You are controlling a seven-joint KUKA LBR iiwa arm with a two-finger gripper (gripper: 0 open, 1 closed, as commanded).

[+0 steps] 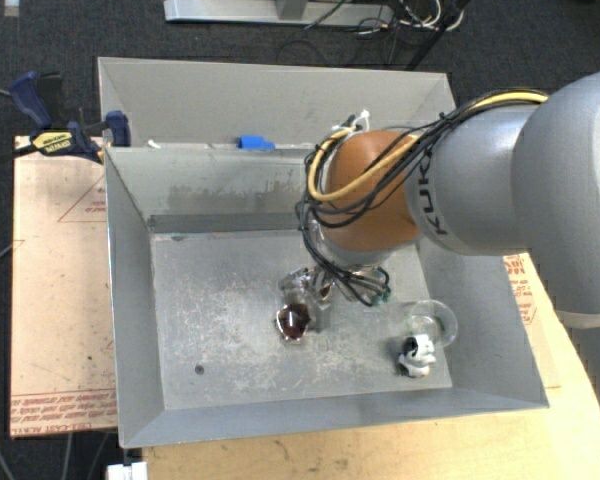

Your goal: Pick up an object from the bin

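Note:
My gripper (310, 298) is low over the middle of the bin floor, under the orange wrist cover. A small dark red, roundish glossy thing (293, 321) lies right at its lower-left tip, touching or nearly touching it. Whether the thing is held cannot be made out. A clear plastic thing with a white and black part (420, 343) lies to the right, near the front right corner of the floor, apart from the gripper.
The arm comes in from the right and covers the back right part of the bin. A tiny dark speck (199, 370) sits on the floor at front left. The left half of the floor is bare scuffed metal, with sloping walls all round.

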